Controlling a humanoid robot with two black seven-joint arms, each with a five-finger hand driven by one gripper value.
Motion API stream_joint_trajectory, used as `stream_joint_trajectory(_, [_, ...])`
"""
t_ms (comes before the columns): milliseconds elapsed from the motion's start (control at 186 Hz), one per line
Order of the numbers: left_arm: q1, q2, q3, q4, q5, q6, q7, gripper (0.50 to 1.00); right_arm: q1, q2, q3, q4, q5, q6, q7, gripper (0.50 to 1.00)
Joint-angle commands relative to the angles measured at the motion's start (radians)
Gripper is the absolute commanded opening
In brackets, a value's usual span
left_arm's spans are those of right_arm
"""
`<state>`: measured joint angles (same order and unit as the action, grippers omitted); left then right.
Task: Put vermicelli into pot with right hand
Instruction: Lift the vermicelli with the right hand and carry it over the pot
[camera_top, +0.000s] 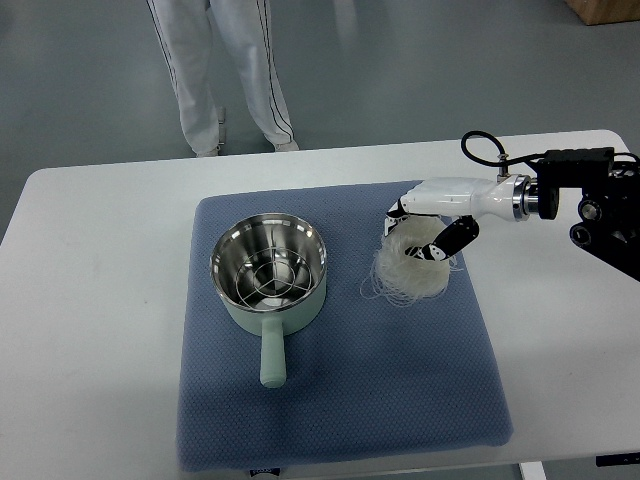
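A pale green pot (268, 273) with a steel inside and a handle pointing toward me stands on the blue mat (330, 400). To its right hangs a white bundle of vermicelli (408, 272) above the mat. My right hand (420, 232) comes in from the right edge and holds the bundle, its white and black fingers (447, 240) curled down into the strands. The bundle is lifted off the mat. The pot holds nothing but a wire rack pattern. My left arm is out of view.
The mat lies on a white table (90, 300). A person in white trousers (225, 70) stands beyond the table's far edge. A black cable (480, 145) loops above my right wrist.
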<state>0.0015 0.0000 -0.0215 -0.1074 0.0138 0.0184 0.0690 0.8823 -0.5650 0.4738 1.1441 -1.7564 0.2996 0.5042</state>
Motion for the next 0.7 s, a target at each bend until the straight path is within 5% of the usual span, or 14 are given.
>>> stream_joint_trajectory(0, [0.000, 0.000, 0.000, 0.000, 0.000, 0.000, 0.000, 1.000, 0.014, -0.003, 0.019, 0.002, 0.001, 0.001, 0.002, 0.500])
stream_joint_trajectory(462, [0.000, 0.000, 0.002, 0.000, 0.000, 0.000, 0.000, 1.000, 0.270, 0.027, 0.046, 0.008, 0.049, 0.082, -0.006, 0.500])
stream_joint_trajectory(693, [0.000, 0.000, 0.002, 0.000, 0.000, 0.000, 0.000, 1.000, 0.334, 0.168, 0.043, 0.008, 0.049, 0.108, -0.010, 0.500])
